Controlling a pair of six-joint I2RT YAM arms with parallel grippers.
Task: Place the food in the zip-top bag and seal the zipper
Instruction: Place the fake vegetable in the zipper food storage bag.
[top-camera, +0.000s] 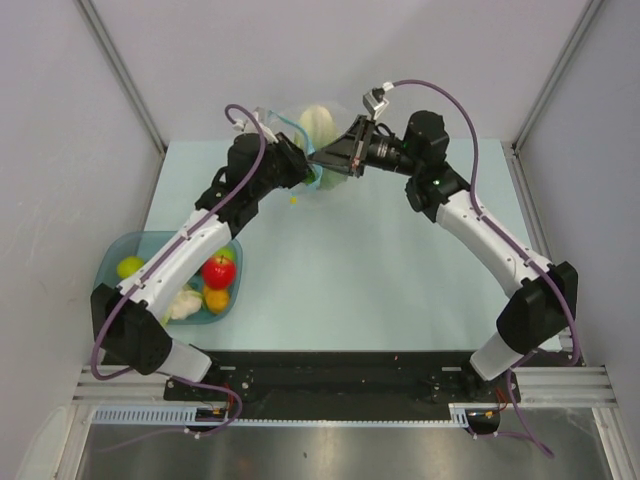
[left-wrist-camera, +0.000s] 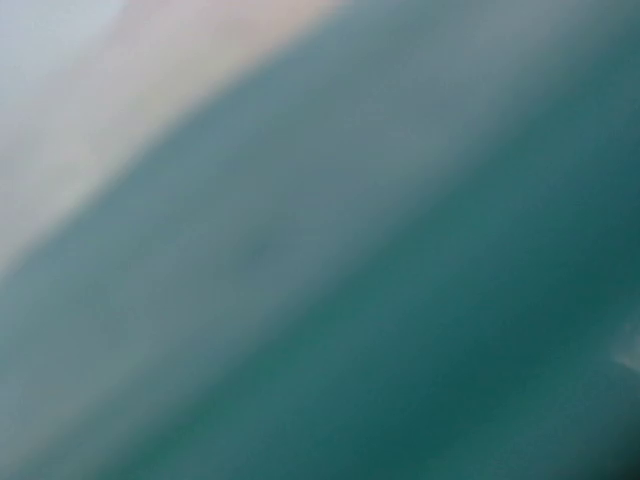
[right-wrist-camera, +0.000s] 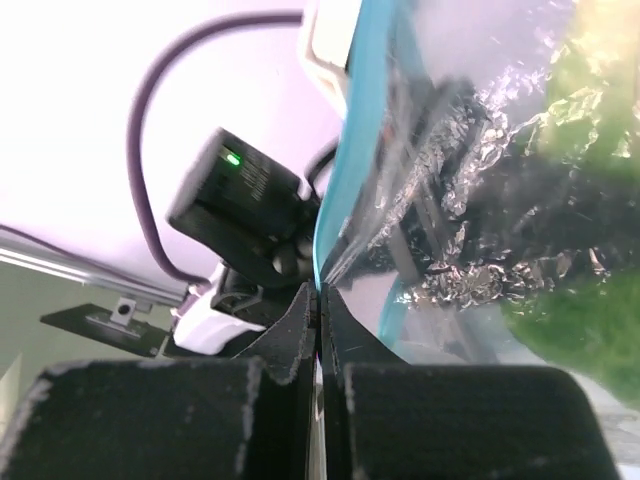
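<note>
Teal table (top-camera: 380, 270), zip-top bag (top-camera: 318, 122) at far edge; right gripper (right-wrist-camera: 320, 295) pinched on zipper (right-wrist-camera: 365, 100), left gripper (top-camera: 298, 165) state unclear. Looks mid-sealing, apple (top-camera: 219, 271) sits in bowl (top-camera: 112, 245)

A pale blue surface (top-camera: 360, 270) carries a teal bowl (top-camera: 135, 238) at its near left corner. White enclosure panels (top-camera: 60, 120) stand at the left, far and right sides. A black base plate (top-camera: 340, 372) and an aluminium rail (top-camera: 560, 380) run along the near edge.
</note>
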